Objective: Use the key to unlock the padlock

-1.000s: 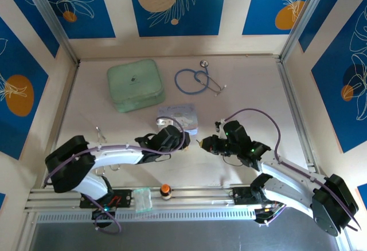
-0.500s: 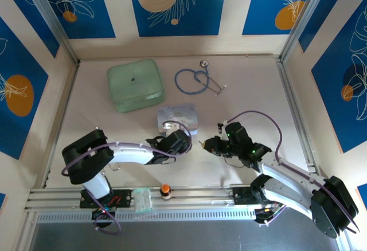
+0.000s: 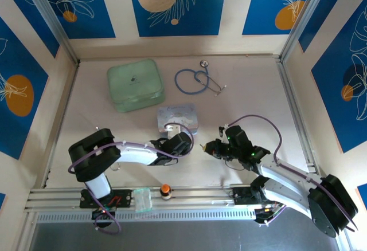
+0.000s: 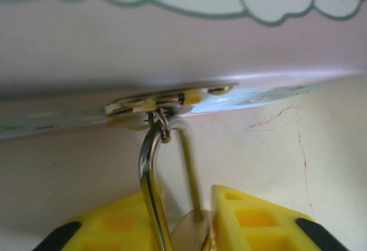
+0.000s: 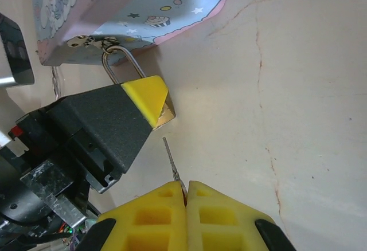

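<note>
Both arms sit low and reach in toward the near edge of the blue tin [image 3: 178,117]. The left arm [image 3: 132,152] is stretched sideways along the table. The left gripper [image 3: 184,144] is right at the tin's near right corner, yellow pads [image 4: 252,222] pinched on the padlock [image 5: 167,114]. The right arm [image 3: 275,171] comes in from the tin's right with its elbow bent. The right gripper [image 3: 207,146] is just off that same corner, clamped on the key [image 5: 172,165], which points at the left gripper.

My right gripper [image 5: 186,196] is yellow and black; thin metal key [image 5: 172,162] silver; small padlock [image 5: 167,113] brass-gold; cartoon tin [image 5: 132,4] pale blue, pink, starred.
</note>
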`<action>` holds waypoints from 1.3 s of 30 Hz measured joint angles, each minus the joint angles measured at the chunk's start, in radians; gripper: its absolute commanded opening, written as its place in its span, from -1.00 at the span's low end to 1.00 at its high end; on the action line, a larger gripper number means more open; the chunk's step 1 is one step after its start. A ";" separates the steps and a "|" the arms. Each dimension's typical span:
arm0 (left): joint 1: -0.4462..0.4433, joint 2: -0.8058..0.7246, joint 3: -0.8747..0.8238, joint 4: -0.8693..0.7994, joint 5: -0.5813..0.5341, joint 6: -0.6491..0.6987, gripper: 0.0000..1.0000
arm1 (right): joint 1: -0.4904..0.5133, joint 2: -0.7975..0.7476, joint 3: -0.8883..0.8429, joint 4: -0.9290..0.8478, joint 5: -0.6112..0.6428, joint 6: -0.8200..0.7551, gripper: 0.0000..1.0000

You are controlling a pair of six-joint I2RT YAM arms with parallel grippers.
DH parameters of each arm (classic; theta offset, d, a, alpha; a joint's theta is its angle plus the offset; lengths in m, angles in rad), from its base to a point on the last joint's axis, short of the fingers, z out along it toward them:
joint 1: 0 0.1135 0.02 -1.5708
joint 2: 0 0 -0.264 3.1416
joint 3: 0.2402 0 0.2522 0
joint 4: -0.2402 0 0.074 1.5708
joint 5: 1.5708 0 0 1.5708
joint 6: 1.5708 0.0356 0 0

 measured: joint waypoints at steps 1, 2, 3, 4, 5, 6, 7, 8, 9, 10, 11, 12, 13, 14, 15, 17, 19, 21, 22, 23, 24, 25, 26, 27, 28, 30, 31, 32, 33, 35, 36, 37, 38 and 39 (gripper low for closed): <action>0.000 0.002 0.000 0.006 0.000 -0.002 -0.60 | 0.003 0.014 -0.001 0.012 -0.002 0.006 -1.00; -0.001 0.002 0.000 0.008 0.000 -0.005 -0.60 | 0.007 0.030 -0.001 0.027 -0.003 0.011 -1.00; -0.001 0.002 0.000 0.010 0.000 -0.007 -0.62 | 0.012 0.045 -0.001 0.042 -0.005 0.017 -1.00; -0.001 0.002 0.000 0.012 0.000 -0.010 -0.66 | 0.017 0.064 -0.001 0.059 -0.006 0.022 -1.00; -0.001 0.002 0.000 0.014 0.000 -0.016 -0.72 | 0.025 0.083 -0.001 0.075 -0.008 0.026 -1.00; -0.001 0.002 0.000 0.017 0.000 -0.018 -0.75 | 0.031 0.100 -0.001 0.087 -0.010 0.032 -1.00; -0.001 0.002 0.000 0.021 0.000 -0.022 -0.76 | 0.037 0.118 -0.001 0.101 -0.012 0.037 -1.00; -0.001 0.002 0.000 0.023 0.000 -0.026 -0.77 | 0.043 0.137 -0.001 0.116 -0.015 0.045 -1.00; -0.001 0.001 -0.002 0.026 0.000 -0.027 -0.77 | 0.047 0.152 -0.001 0.130 -0.018 0.055 -1.00; -0.001 0.000 -0.005 0.030 0.000 -0.033 -0.77 | 0.050 0.169 -0.003 0.154 -0.023 0.068 -1.00; -0.001 -0.004 -0.010 0.033 0.000 -0.042 -0.79 | 0.052 0.185 -0.005 0.180 -0.028 0.079 -1.00; -0.001 -0.009 -0.016 0.037 0.001 -0.050 -0.79 | 0.052 0.197 -0.009 0.203 -0.034 0.090 -1.00; -0.001 -0.020 -0.029 0.043 0.000 -0.064 -0.79 | 0.052 0.214 -0.013 0.234 -0.042 0.104 -1.00; -0.001 -0.032 -0.045 0.059 0.001 -0.081 -0.82 | 0.052 0.234 -0.018 0.263 -0.051 0.117 -1.00; -0.001 -0.042 -0.058 0.073 0.001 -0.099 -0.83 | 0.053 0.251 -0.020 0.283 -0.059 0.129 -1.00; -0.001 -0.064 -0.098 0.125 0.003 -0.155 -0.83 | 0.053 0.300 -0.026 0.347 -0.082 0.164 -1.00; -0.001 -0.078 -0.136 0.183 0.004 -0.208 -0.83 | 0.053 0.351 -0.039 0.417 -0.105 0.210 -1.00; -0.001 -0.084 -0.164 0.228 0.003 -0.257 -0.83 | 0.053 0.393 -0.059 0.483 -0.122 0.256 -1.00; -0.001 -0.085 -0.175 0.251 0.003 -0.283 -0.83 | 0.053 0.412 -0.070 0.512 -0.130 0.277 -1.00; -0.001 -0.086 -0.183 0.267 0.003 -0.304 -0.83 | 0.055 0.425 -0.078 0.532 -0.137 0.295 -1.00; -0.001 -0.086 -0.188 0.280 0.003 -0.318 -0.83 | 0.057 0.433 -0.082 0.546 -0.142 0.307 -1.00; -0.001 -0.086 -0.195 0.299 0.003 -0.339 -0.83 | 0.060 0.439 -0.084 0.563 -0.148 0.319 -1.00; -0.001 -0.086 -0.202 0.317 0.003 -0.359 -0.83 | 0.062 0.440 -0.084 0.580 -0.154 0.332 -1.00; -0.001 -0.086 -0.210 0.335 0.003 -0.375 -0.83 | 0.064 0.441 -0.084 0.595 -0.159 0.340 -1.00; -0.001 -0.086 -0.220 0.359 0.003 -0.396 -0.84 | 0.065 0.442 -0.084 0.615 -0.167 0.350 -1.00; -0.001 -0.086 -0.239 0.401 0.003 -0.436 -0.84 | 0.066 0.445 -0.084 0.643 -0.180 0.369 -1.00; -0.001 -0.086 -0.249 0.423 0.003 -0.452 -0.84 | 0.066 0.450 -0.084 0.661 -0.187 0.380 -1.00; -0.001 -0.086 -0.257 0.440 0.003 -0.465 -0.83 | 0.066 0.456 -0.084 0.674 -0.192 0.388 -1.00; -0.001 -0.086 -0.263 0.454 0.002 -0.478 -0.84 | 0.066 0.465 -0.084 0.694 -0.199 0.399 -1.00; -0.001 -0.086 -0.270 0.478 -0.001 -0.499 -0.84 | 0.064 0.486 -0.084 0.727 -0.211 0.417 -1.00; -0.001 -0.086 -0.274 0.484 -0.002 -0.508 -0.84 | 0.062 0.498 -0.085 0.747 -0.217 0.426 -1.00; -0.001 -0.086 -0.275 0.489 -0.005 -0.517 -0.84 | 0.058 0.508 -0.085 0.762 -0.224 0.433 -1.00; -0.001 -0.086 -0.277 0.494 -0.007 -0.524 -0.84 | 0.058 0.517 -0.085 0.775 -0.230 0.437 -1.00; -0.001 -0.086 -0.280 0.499 -0.009 -0.531 -0.84 | 0.058 0.526 -0.085 0.789 -0.235 0.443 -1.00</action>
